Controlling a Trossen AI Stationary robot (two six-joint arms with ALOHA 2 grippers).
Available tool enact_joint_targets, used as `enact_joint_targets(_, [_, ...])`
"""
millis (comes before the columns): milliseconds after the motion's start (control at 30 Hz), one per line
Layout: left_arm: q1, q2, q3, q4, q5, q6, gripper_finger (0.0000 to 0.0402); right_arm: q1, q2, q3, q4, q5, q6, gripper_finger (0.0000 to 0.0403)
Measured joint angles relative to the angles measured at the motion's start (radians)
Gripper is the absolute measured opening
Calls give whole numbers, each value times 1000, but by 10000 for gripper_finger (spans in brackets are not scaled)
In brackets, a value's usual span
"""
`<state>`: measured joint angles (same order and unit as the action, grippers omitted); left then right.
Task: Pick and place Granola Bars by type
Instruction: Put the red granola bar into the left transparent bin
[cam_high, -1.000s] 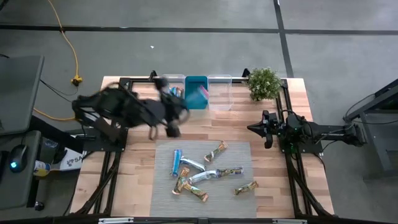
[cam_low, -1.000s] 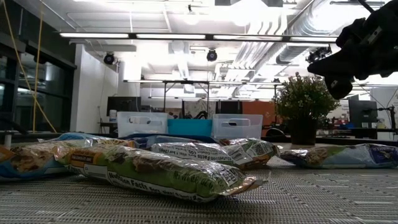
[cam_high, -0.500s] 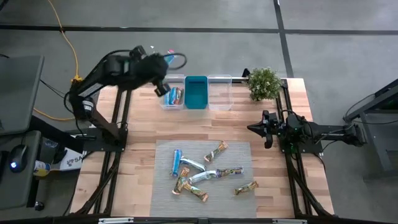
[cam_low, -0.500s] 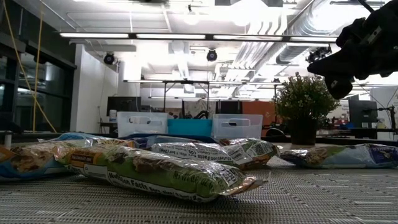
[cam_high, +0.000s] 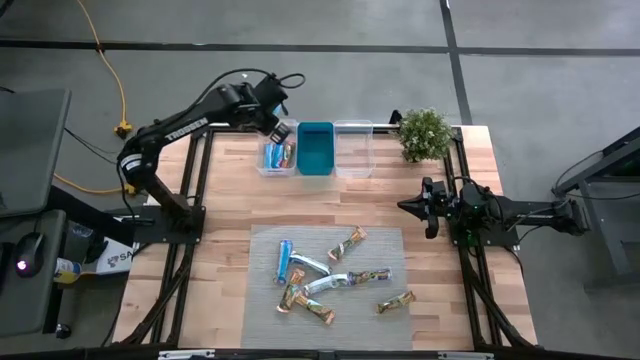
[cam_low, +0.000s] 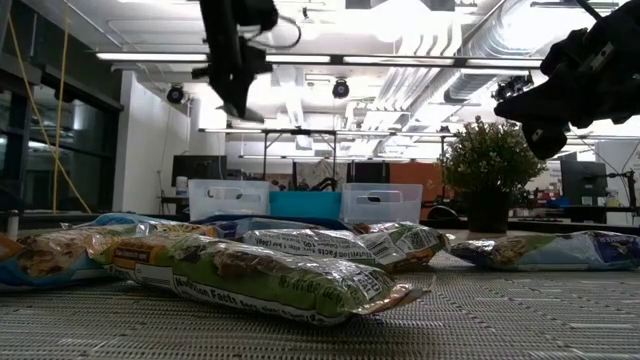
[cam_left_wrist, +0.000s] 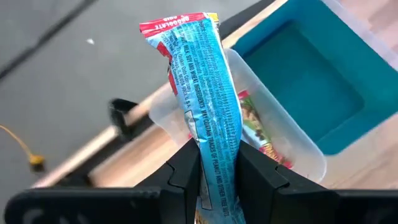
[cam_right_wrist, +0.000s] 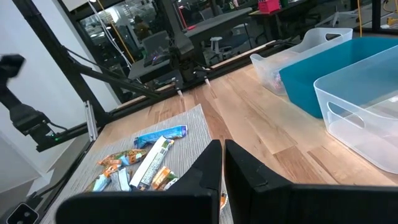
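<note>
The left claw (cam_left_wrist: 214, 163) hangs above the 11 o'clock corner of the bench (cam_high: 230, 200), clenched on a blue granola bar (cam_left_wrist: 201, 99) over the clear left bin (cam_high: 278, 157), which already holds bars. The teal bin (cam_high: 315, 148) sits just beside it, toward 12 o'clock. More granola bars (cam_high: 330, 270) lie scattered on the grey mat (cam_high: 260, 310) near 6 o'clock. The right claw (cam_right_wrist: 221, 163) waits at 3 o'clock, fingers clenched together on nothing

You have a light wooden slatted table (cam_high: 230, 215) carrying a grey woven mat (cam_high: 262, 300), with several wrapped granola bars (cam_high: 330, 280) scattered on it. Behind: clear plastic bin (cam_high: 277, 158), teal bin (cam_high: 315, 150), second clear bin (cam_high: 353, 150), small potted green plant (cam_high: 424, 134).
</note>
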<state>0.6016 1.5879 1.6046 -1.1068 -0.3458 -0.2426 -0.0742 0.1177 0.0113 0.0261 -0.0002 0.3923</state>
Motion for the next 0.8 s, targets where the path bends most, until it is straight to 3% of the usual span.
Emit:
enact_joint_targets(267, [54,0,-178,175,80,-85,85,0,0,0,0,0,0,0])
enact_joint_targets(800, [39,-1,-482,455,164,-207,85,0,0,0,0,0,0,0])
